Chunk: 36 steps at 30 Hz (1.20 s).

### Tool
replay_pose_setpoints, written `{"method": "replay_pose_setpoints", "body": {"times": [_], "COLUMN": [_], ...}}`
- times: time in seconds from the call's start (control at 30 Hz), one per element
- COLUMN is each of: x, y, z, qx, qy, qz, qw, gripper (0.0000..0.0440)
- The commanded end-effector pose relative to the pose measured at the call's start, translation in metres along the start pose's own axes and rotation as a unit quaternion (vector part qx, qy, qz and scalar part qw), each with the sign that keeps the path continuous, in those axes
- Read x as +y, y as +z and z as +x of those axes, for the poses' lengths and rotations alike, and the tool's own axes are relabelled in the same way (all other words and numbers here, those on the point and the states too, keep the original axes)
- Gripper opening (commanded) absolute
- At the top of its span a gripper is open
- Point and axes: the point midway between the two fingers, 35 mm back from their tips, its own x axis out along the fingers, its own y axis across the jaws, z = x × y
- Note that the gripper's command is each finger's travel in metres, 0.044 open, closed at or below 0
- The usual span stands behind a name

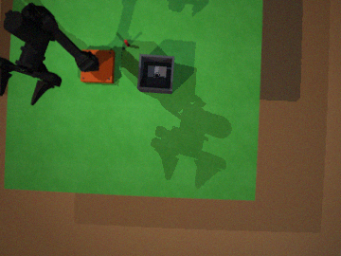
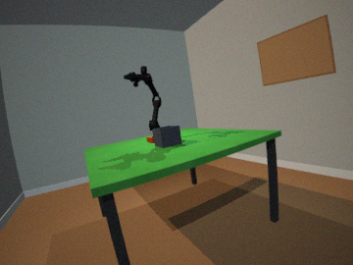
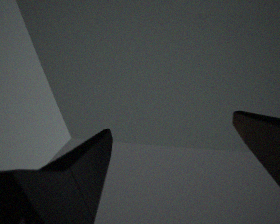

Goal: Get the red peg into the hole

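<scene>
The red peg shows as a tiny red spot among thin dark prongs on the green table, between the orange block and the box. The open dark grey box stands to its right in the top view. The plate at its bottom shows partly lit, with a small dark mark in it; no red shows inside. My gripper is wide open and empty. It is raised high above the table, off to the left of peg and box; the wrist view shows only walls and ceiling between the fingers.
The orange block is at the foot of the arm, left of the box. The green table carries large shadows of the arm. A brown board hangs on the wall.
</scene>
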Motion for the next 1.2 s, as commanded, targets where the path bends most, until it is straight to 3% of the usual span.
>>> {"method": "replay_pose_setpoints", "body": {"times": [0.0,0.57,1.17], "x": [-0.022,-0.113,-0.192], "y": [0.007,0.035,0.065], "z": [0.002,-0.022,-0.082], "qx": [-0.009,-0.031,-0.038], "qy": [-0.038,-0.221,-0.403], "qz": [-0.006,-0.034,-0.085], "qw": [0.999,0.974,0.91], "gripper": [0.044,0.044,0.044]}}
